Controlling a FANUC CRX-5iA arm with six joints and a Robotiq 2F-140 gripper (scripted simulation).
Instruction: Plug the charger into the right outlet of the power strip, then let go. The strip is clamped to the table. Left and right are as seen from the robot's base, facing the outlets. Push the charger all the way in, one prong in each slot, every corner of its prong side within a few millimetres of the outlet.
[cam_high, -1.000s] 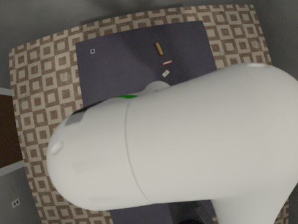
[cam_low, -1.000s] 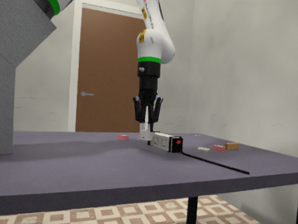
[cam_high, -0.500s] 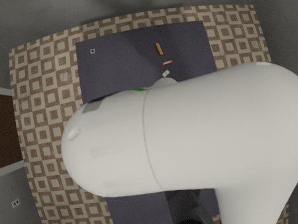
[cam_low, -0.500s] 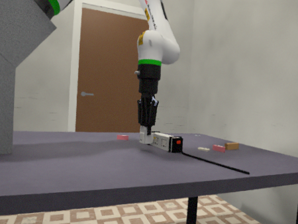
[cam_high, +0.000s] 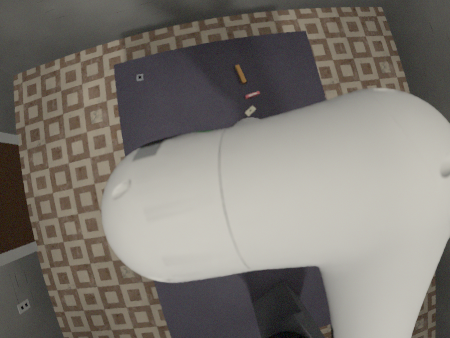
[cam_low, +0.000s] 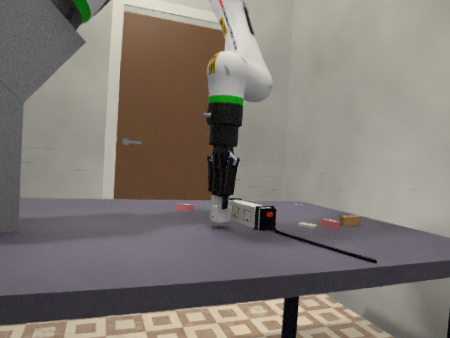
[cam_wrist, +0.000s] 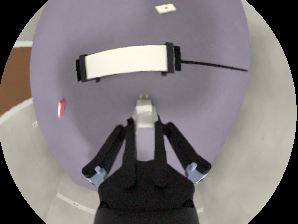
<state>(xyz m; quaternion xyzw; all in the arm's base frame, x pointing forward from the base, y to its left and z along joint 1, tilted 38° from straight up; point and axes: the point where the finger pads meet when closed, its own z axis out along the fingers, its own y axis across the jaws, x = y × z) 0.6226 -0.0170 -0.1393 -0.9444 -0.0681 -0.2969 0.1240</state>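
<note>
1. Hovering low over the purple table (cam_low: 125, 260), the gripper (cam_low: 222, 192) has its fingers clamped narrow on the white charger (cam_low: 220, 210), which hangs just off the surface, beside the long near side of the power strip (cam_low: 247, 214).
2. Look at the wrist view: the power strip (cam_wrist: 127, 64) lies crosswise ahead of the fingers, long axis running left to right, its cord (cam_wrist: 213, 66) trailing off to the right.
3. The charger's prong tip (cam_wrist: 143, 99) shows just short of the strip's near edge, roughly level with its middle.
4. So the strip sits forward of the held charger, not under it.
5. My read: the charger must line up with the right outlet on the strip's near side, then push forward. The slots themselves are too small to make out.
6. From the top view, the arm (cam_high: 300, 200) hides the action.
</note>
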